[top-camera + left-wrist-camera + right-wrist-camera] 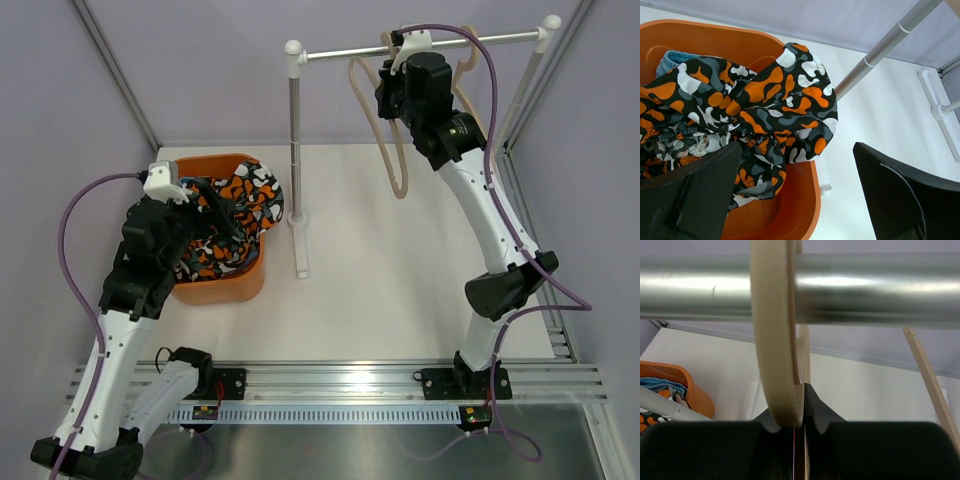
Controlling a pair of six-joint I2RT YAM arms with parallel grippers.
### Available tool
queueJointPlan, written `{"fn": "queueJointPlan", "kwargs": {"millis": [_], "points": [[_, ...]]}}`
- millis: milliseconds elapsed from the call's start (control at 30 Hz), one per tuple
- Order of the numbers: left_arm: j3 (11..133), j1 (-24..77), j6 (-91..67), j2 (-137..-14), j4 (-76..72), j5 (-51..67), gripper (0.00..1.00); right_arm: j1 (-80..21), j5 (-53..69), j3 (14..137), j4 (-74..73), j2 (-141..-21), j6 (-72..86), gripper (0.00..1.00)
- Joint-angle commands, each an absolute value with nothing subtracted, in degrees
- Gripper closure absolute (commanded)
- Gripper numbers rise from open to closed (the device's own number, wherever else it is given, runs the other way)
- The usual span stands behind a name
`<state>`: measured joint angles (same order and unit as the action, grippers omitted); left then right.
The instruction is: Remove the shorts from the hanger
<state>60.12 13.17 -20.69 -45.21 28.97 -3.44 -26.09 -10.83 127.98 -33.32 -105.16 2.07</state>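
Note:
The camouflage shorts [243, 203] lie bunched in the orange basket [228, 287], one leg draped over its right rim; the left wrist view shows them closely [765, 100]. The light blue shorts [671, 57] peek out beneath them at the basket's far side. My left gripper [218, 215] hangs open and empty just above the camouflage shorts, over the basket's rim [796, 152]. My right gripper [402, 62] is up at the rail, shut on the hook of a bare wooden hanger [774, 340] that loops over the rail [880, 290]. The hanger's body [396, 150] hangs below.
The metal rack stands mid-table: a post [295, 150] on a white foot, its rail [345, 52] running right to a second post [525, 90]. A second wooden hanger [468, 70] hangs right of my right gripper. Grey walls enclose the white table.

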Motion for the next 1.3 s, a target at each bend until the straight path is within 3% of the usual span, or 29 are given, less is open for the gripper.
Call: {"fn": "queueJointPlan", "kwargs": {"millis": [0, 533, 667, 700, 1067, 1267], "points": [[59.33, 13.45, -19.25, -44.56, 25.31, -2.46, 0.01, -25.93, -9.58, 127.00, -32.96, -102.48, 3.60, 0.83], [58.18, 13.54, -19.25, -44.38, 24.87, -2.02, 0.01, -25.93, -9.32, 120.42, -32.78, -91.59, 6.50, 0.53], [58.53, 13.71, -19.25, -44.30, 25.05, -1.41, 0.01, -25.84, -9.58, 115.16, -33.22, -86.76, 7.64, 0.25], [58.62, 13.97, -19.34, -44.21, 25.14, -1.15, 0.01, -25.84, -10.36, 113.83, -33.40, -85.53, 7.91, 0.01], [62.31, 21.09, -16.79, -43.07, 29.97, -5.53, 0.01, -25.84, -12.39, 82.04, -31.20, -56.88, 16.25, 0.01], [54.50, 25.57, -17.84, -36.13, 27.86, -9.40, 0.01, -25.93, -11.69, 73.23, -32.96, -48.70, 18.02, 0.00]]}}
